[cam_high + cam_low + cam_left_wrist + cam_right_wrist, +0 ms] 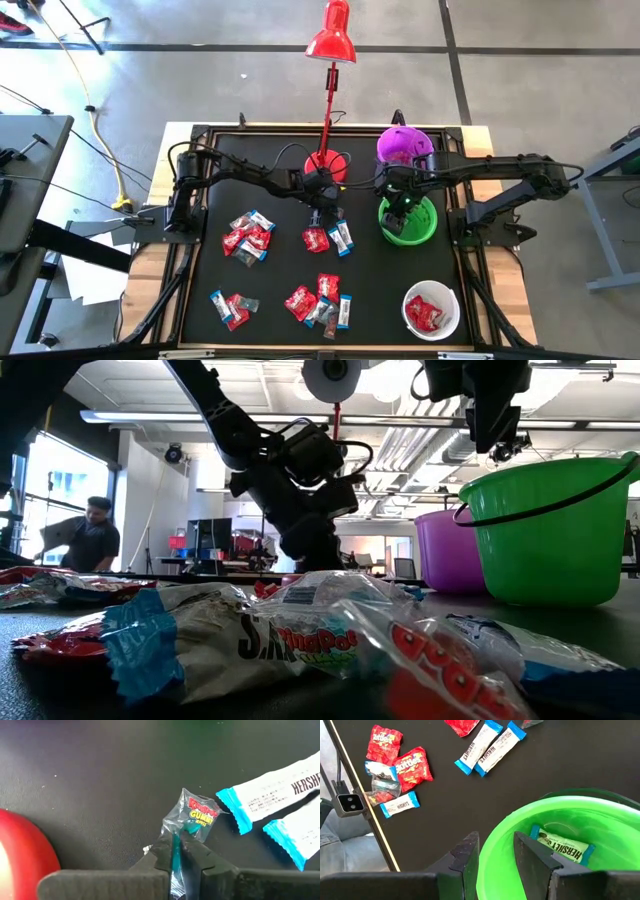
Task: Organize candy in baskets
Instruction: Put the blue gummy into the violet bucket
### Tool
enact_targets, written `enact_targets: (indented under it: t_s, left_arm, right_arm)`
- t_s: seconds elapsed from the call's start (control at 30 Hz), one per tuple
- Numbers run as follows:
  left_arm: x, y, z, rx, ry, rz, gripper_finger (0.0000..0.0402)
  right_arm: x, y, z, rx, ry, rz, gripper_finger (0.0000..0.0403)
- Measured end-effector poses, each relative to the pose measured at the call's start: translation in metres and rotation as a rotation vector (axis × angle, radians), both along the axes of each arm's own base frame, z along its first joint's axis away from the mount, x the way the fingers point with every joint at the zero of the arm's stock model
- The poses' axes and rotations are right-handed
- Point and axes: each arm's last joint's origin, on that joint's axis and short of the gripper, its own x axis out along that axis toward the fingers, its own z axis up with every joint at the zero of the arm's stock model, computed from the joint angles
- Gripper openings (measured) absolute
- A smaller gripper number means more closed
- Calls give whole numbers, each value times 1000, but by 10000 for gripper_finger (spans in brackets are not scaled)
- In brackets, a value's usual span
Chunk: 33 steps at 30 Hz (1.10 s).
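Observation:
My left gripper (176,854) is low over the mat beside the lamp's red base (20,852), shut on a clear gummy packet (199,815); it also shows in the high view (320,212). My right gripper (495,855) hangs open above the green basket (600,815), one finger on each side of its rim, well clear of it in the low view (495,430). A blue-and-white bar (565,847) lies in that basket. The purple basket (400,145) stands behind the green one (420,230); the white basket (406,312) stands near the right front. Candy lies loose in several piles (247,240). My left gripper pinches the gummy packet between its two fingers by one crumpled end (175,839), coming at it from above. The printed end (202,812) sticks out past the fingertips. I cannot tell whether the packet still touches the mat.
The red desk lamp's pole (328,110) and base (335,165) stand right behind my left gripper. Two blue-and-white bars (280,795) lie close by the held packet. More candy lies at the front (320,300) and front left (230,308). A few red sweets lie in the white basket.

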Motion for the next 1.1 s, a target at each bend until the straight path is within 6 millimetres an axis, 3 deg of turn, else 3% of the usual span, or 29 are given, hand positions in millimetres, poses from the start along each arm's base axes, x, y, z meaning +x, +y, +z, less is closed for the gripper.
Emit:
enact_targets:
  t_s: [0.27,0.67,0.83,1.1]
  left_arm:
    - [5,2,10,-23,-15,63,2]
    - [25,10,78,95,-166,174,0]
    - [16,15,101,180,-141,267,0]
    - [-9,18,142,223,-154,411,0]
  right_arm:
    - [3,-1,1,-26,-27,-11,116]
    - [15,-16,7,-200,-165,-195,116]
    - [12,-23,13,-291,-196,-268,116]
    - [16,-26,40,-412,-463,-310,116]
